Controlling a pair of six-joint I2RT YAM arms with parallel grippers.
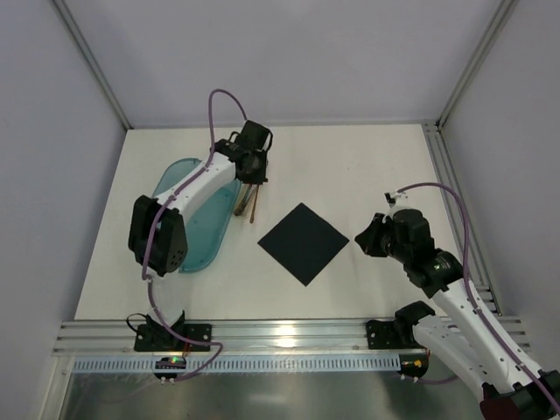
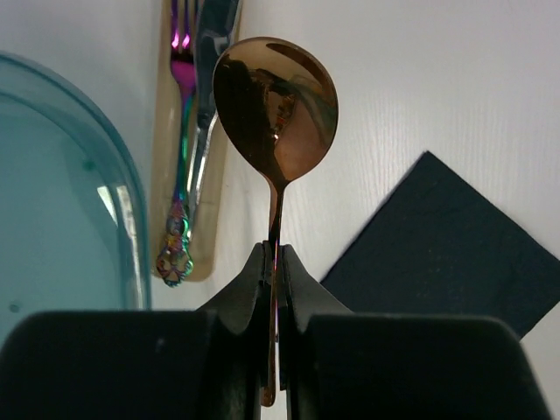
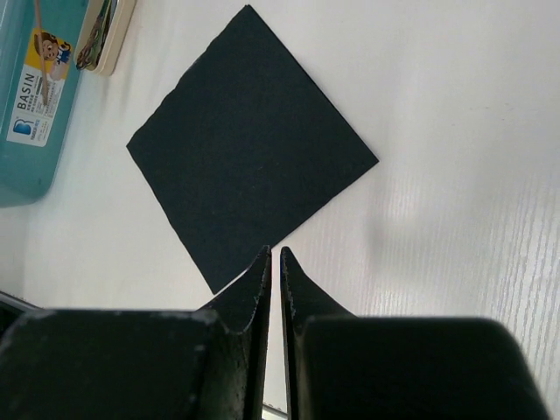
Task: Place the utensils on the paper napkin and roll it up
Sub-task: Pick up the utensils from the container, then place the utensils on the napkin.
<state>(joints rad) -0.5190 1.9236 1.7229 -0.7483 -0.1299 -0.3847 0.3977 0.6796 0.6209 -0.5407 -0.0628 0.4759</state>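
We see the dark navy paper napkin (image 1: 304, 243) lying flat on the white counter (image 1: 367, 166), set diamond-wise near its middle. Our left jaws pinch the shiny copper spoon (image 2: 275, 105) by its handle, bowl pointing straight ahead of them, beside the teal tub (image 2: 52, 219). Our right jaws are closed, empty.

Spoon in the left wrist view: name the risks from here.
1. The left fingers pinch the spoon only on its slim handle; the bowl sticks far out, so it may pivot or slip.
2. The paper napkin lies loose, nothing holding it; setting the spoon down could shift it.
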